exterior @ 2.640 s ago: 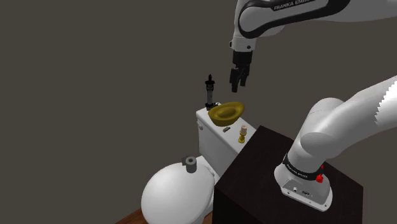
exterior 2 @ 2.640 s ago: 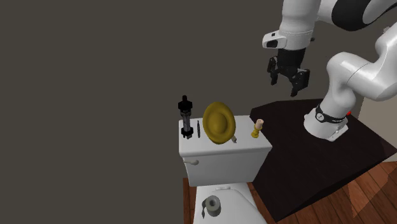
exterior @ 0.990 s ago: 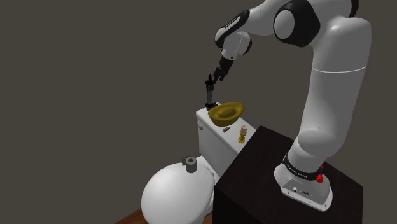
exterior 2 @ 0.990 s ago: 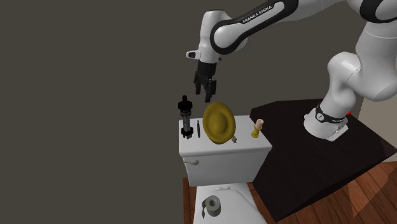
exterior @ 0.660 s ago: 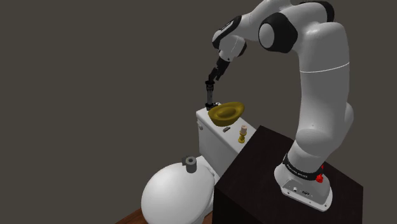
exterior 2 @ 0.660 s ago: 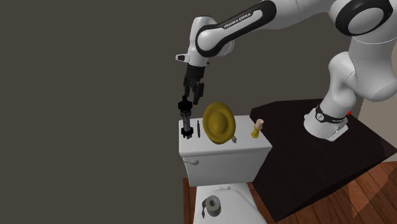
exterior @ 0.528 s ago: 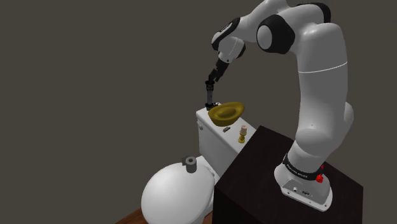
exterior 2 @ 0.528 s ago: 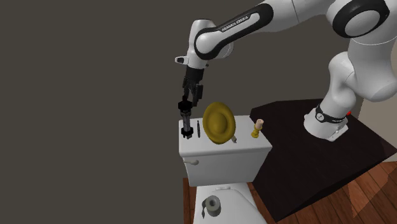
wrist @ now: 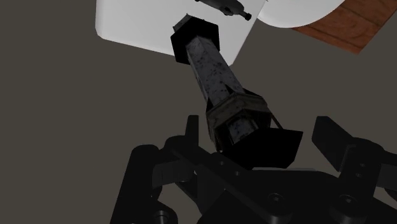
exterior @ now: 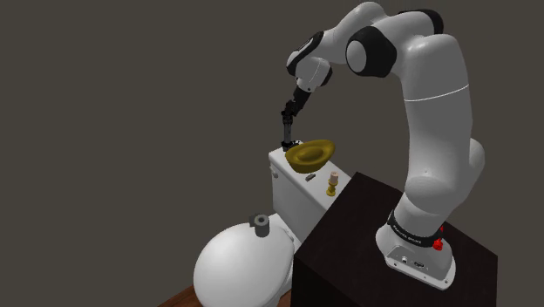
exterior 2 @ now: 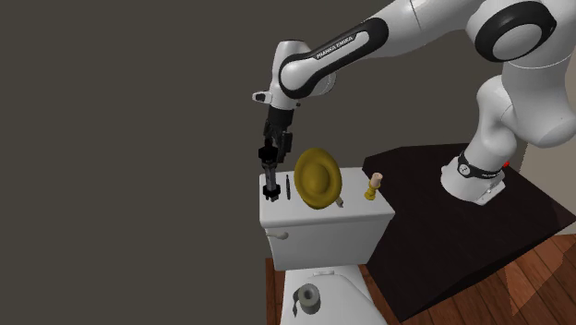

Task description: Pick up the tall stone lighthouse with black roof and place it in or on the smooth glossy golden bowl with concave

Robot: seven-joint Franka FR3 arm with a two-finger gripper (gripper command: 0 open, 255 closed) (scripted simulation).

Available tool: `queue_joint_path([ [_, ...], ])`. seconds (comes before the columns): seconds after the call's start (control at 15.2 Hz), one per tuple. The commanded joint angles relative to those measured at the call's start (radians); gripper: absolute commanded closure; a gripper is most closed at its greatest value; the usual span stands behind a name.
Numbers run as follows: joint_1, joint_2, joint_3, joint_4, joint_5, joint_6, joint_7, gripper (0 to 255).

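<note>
A tall speckled grey lighthouse (exterior: 286,138) with a black base and black roof stands upright at the far end of the white toilet tank lid (exterior: 291,180). Right beside it rests the glossy golden bowl (exterior: 311,153). My black gripper (exterior: 287,112) hangs straight over the lighthouse top. In the wrist view the gripper (wrist: 257,130) is open. The lighthouse (wrist: 213,63) has its black roof between the two fingers, and the finger (wrist: 331,135) on one side stands clearly apart from it. The second exterior view shows the gripper (exterior 2: 270,148) around the top of the lighthouse (exterior 2: 269,177), next to the bowl (exterior 2: 316,177).
A small pale figurine (exterior: 331,182) and a dark pen-like item (exterior 2: 288,187) also sit on the tank lid. A toilet paper roll (exterior: 261,222) lies on the closed toilet seat. The dark stand (exterior: 349,228) adjoins the tank. A grey wall is behind.
The arm swung from above the stand across to the lighthouse and came down over its top. In the last half second it sank slightly further.
</note>
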Motion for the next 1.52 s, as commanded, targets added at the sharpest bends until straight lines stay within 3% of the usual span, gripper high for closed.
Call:
queue_joint_path([
  [0.0,0.0,0.001,0.0,0.0,0.001,0.001,0.0,0],
  [0.2,0.0,0.001,0.0,0.0,0.001,0.001,0.0,0],
  [0.26,0.0,0.001,0.0,0.0,0.001,0.001,0.0,255],
  [0.86,0.0,0.001,0.0,0.0,0.001,0.001,0.0,255],
  [1.45,0.015,-0.065,-0.026,0.022,-0.058,-0.068,0.064,255],
])
